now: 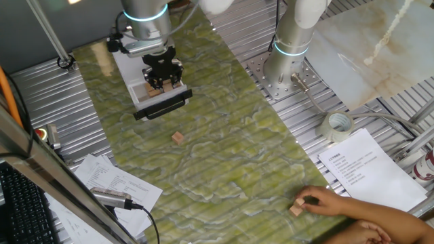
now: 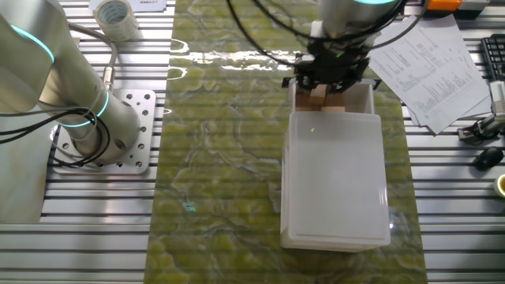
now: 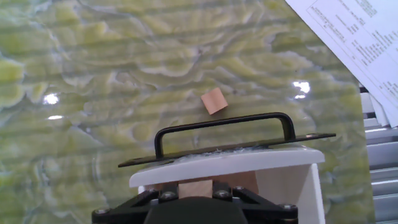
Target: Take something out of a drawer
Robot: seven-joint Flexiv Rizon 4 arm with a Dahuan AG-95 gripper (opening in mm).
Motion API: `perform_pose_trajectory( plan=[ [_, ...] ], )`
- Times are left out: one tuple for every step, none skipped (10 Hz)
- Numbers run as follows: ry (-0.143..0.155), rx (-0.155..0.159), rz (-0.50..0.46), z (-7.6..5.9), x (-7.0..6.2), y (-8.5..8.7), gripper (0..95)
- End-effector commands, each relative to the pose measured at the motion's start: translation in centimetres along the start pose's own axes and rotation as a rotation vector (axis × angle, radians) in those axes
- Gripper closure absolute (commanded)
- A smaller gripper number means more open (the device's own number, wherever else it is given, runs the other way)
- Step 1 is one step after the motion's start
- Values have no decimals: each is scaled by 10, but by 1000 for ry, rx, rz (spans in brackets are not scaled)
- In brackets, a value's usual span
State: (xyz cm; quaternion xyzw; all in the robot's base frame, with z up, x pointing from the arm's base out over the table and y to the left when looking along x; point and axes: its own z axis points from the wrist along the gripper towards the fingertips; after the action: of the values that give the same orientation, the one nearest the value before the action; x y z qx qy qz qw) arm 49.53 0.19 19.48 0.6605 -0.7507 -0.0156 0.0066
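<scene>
Block [image 1: 160,86] sits in the open drawer [image 1: 161,103], between my gripper [image 1: 163,85] fingers, which look closed on its flat sides, though the view is tight. I judge it light, rigid wood with good grip; opposite faces suit the pinch.

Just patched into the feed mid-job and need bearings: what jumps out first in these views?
The gripper is down inside the open drawer at the table's far end, its jaws around a wooden block. A loose block lies on the green mat just in front of the drawer's black handle. At the near edge, a person's hand rests by another block.
</scene>
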Motion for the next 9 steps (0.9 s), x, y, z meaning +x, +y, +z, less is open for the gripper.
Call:
perform_pose_trajectory(
  plan=[
    [24, 5, -7, -3, 4, 1, 950],
    [31, 6, -3, -2, 5, 2, 950],
    [41, 7, -7, 6, 14, 3, 950],
    [47, 6, -12, 9, 18, 5, 950],
    [43, 1, -15, 8, 19, 6, 950],
    [36, -5, -16, 4, 20, 4, 950],
    [36, -6, -18, -3, 19, 1, 950],
    [36, -6, -18, -9, 17, -2, 950],
    [37, -6, -8, -15, 14, -6, 950]
  ],
)
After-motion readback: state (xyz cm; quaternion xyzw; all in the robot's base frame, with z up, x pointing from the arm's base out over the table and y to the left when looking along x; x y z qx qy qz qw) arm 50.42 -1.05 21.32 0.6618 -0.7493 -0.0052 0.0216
